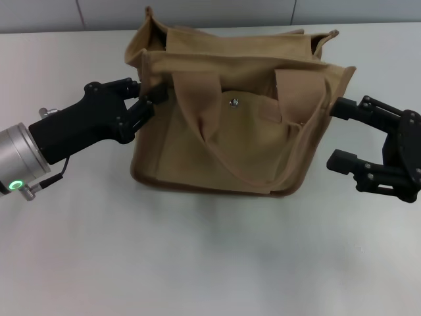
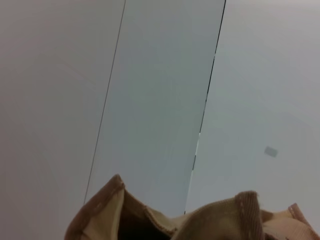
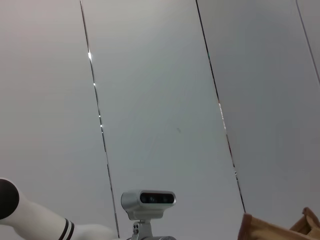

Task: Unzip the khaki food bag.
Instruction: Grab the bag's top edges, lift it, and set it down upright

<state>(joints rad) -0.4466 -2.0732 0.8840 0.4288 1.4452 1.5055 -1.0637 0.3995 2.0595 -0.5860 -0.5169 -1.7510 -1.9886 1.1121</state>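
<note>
The khaki food bag (image 1: 230, 131) stands upright in the middle of the white table, its two strap handles drooping over the front pocket with the silver snap (image 1: 232, 102). Its top gapes open and no zipper shows. My left gripper (image 1: 150, 100) is at the bag's upper left end, closing on the fabric there. My right gripper (image 1: 337, 133) is open beside the bag's right end, its upper finger close to the fabric and its lower finger apart from it. The bag's rim shows in the left wrist view (image 2: 220, 217), and a corner of it shows in the right wrist view (image 3: 270, 231).
The white table (image 1: 197, 263) spreads in front of the bag. A grey panelled wall (image 1: 197, 12) runs behind the table's far edge. The right wrist view shows my left arm's wrist camera (image 3: 148, 198) and wall panels.
</note>
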